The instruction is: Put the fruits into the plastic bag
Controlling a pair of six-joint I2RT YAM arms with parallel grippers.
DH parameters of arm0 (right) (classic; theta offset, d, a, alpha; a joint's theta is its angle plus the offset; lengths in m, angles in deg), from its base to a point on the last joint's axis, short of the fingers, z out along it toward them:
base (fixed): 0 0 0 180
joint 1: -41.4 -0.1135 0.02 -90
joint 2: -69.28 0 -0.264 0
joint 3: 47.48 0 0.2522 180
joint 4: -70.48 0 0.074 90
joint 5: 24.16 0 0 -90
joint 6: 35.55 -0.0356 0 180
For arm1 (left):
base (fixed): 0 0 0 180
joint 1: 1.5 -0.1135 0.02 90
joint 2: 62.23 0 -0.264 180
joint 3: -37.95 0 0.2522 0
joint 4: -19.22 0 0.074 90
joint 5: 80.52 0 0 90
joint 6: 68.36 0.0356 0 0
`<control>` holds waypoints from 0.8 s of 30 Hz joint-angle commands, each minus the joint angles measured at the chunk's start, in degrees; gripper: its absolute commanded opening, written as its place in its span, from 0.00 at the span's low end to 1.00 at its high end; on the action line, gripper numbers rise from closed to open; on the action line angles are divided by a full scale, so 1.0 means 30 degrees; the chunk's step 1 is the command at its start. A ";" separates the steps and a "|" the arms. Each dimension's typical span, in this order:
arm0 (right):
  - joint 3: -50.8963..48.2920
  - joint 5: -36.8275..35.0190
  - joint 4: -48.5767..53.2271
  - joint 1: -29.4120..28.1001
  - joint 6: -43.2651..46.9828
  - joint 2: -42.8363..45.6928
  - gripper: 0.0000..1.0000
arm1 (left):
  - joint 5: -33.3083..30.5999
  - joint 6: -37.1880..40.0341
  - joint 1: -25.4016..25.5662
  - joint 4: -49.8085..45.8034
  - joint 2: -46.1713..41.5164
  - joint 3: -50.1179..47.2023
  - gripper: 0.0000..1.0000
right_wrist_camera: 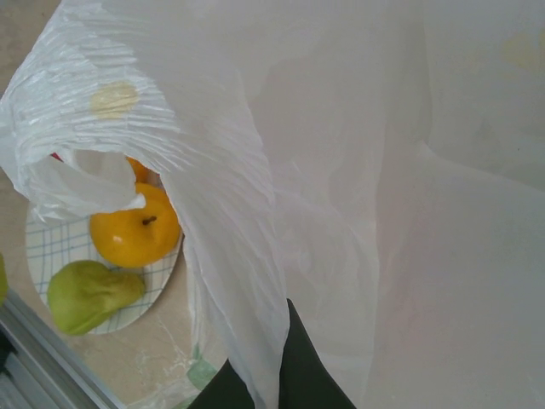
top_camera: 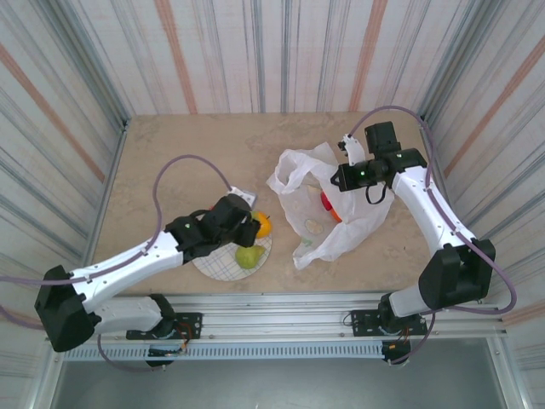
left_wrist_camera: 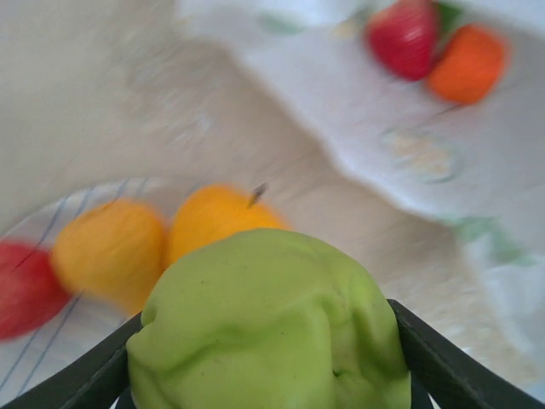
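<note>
Where the left arm stretched in over the beige stone-patterned table point(top_camera: 196, 145), the left gripper point(top_camera: 249, 228) hung above the round plaid plate point(top_camera: 213, 266). Its wrist camera showed a lumpy glossy green fruit point(left_wrist_camera: 272, 324) filling the gap between the two dark fingers point(left_wrist_camera: 443, 362). The fingers stood fairly wide and pressed against it on either side. The fruit looked sharp while everything behind it was smeared.

Beyond it on the plate lay a red fruit point(left_wrist_camera: 21, 285) at the left edge and two yellow-orange fruits point(left_wrist_camera: 106, 247) side by side, touching. From above, one of these showed just beside the gripper's tip. A green pear point(top_camera: 248, 256) lay on the plate's near right part, apart from the gripper.

Just right of the plate, the large crinkly white translucent plastic bag point(top_camera: 341, 234) sprawled on the table. Inside it a second red fruit point(left_wrist_camera: 407, 36) and a small orange fruit point(left_wrist_camera: 467, 61) rested against each other.

At the bag's rim, near the middle of its spread, the right gripper point(top_camera: 341, 177) was closed tight on the thin film, holding that edge lifted. Its own camera showed the film draped over a dark finger point(right_wrist_camera: 294, 371), with the plate and pear visible under the raised rim.
</note>
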 commanded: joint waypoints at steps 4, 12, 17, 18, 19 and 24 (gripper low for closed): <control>0.0355 0.1016 -0.0067 0.0188 -0.0278 0.0014 0.00 | 0.1432 0.2633 0.1290 0.4373 0.4048 0.2898 0.52; -0.0200 0.1511 -0.0128 0.0534 -0.0473 0.0458 0.00 | 0.1273 0.4202 0.1214 0.6551 0.8562 0.5064 0.52; -0.0130 0.3067 -0.0815 0.1043 -0.1074 0.0484 0.00 | 0.0863 0.4142 0.1046 0.8665 1.0785 0.5712 0.52; -0.0141 0.3215 -0.0910 0.1143 -0.1182 0.0501 0.00 | 0.0634 0.4047 0.0969 0.9204 1.1166 0.5763 0.52; -0.0105 0.3316 -0.0985 0.1262 -0.1245 0.0472 0.00 | 0.0373 0.3920 0.0880 0.9785 1.1542 0.5791 0.52; -0.0097 0.3465 -0.1067 0.1506 -0.1394 0.0367 0.00 | -0.0827 0.3187 0.0257 1.1744 1.3075 0.6140 0.51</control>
